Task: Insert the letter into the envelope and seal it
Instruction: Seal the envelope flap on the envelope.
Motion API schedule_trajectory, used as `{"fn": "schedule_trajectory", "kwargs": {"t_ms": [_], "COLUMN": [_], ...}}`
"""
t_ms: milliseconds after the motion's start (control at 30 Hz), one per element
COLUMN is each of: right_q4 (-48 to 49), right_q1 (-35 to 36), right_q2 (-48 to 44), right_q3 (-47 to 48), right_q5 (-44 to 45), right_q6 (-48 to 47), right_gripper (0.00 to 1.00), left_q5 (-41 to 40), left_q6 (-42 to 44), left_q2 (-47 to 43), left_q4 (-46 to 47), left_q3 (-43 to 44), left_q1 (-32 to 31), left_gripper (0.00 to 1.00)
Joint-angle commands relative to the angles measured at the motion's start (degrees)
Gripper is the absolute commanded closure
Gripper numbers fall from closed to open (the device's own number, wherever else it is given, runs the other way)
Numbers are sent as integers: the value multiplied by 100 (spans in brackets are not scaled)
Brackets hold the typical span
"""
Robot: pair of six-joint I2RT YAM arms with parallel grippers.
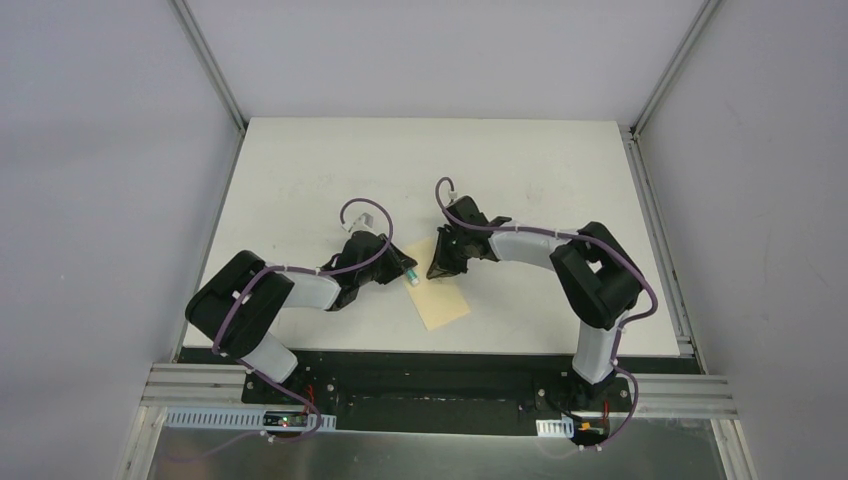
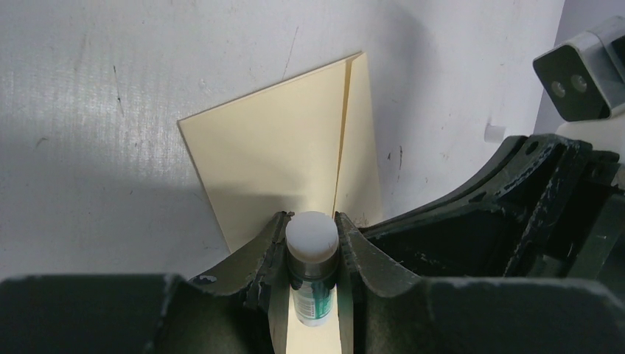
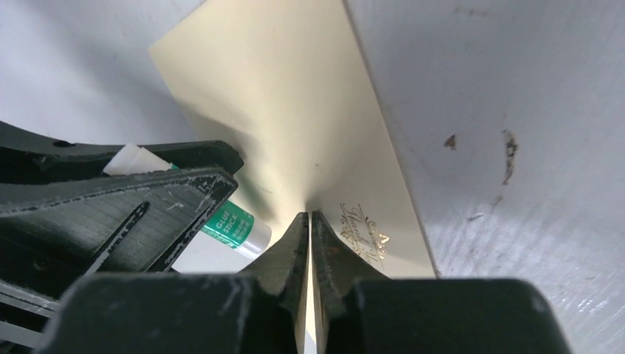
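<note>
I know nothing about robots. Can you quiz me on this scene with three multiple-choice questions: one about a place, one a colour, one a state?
1. Where is the glue stick?
A) lying loose
B) held in the left gripper
C) inside the envelope

2. What colour is its label?
A) green
B) red
C) blue

3. How is the right gripper?
A) wide open
B) shut, over the envelope
C) out of sight

Answers: 1 B, the gripper clamps both its sides. 2 A, green shows in both wrist views. 3 B, its closed fingertips hold nothing.
</note>
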Motion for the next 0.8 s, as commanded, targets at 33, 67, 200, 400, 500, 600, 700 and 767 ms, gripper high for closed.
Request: {"fn": "schedule_trajectory", "kwargs": {"t_ms": [33, 67, 200, 400, 500, 600, 700, 767], "right_q4": [-131, -153, -209, -253, -275, -279, -280, -304], "right_q1": [-153, -167, -189, -269, -352, -447, -520, -554], "right_q2": [175, 191, 254, 386, 423, 446, 498, 546], "right_q3": [295, 332, 471, 632, 690, 730, 792, 845], "right_q5": [307, 303, 288, 283, 286, 278, 234, 217], "right_q6": [-263, -272, -305, -350, -386, -421, -456, -480], "right_gripper": [94, 94, 94, 94, 94, 94, 94, 94], "left_q5": [189, 225, 366, 446, 445, 461, 479, 500], "left_q6": [539, 567, 607, 621, 637, 650, 665, 673], "left_q2": [286, 311, 460, 549, 542, 554, 571, 583], "left_q4": [-671, -680, -657, -613, -629, -640, -618, -605], "left_q3": [-119, -92, 1, 35, 39, 46, 46, 50], "left_q1": [-44, -44, -44, -44, -35, -35, -35, -35], "left_gripper": [100, 100, 100, 100, 100, 100, 100, 100]}}
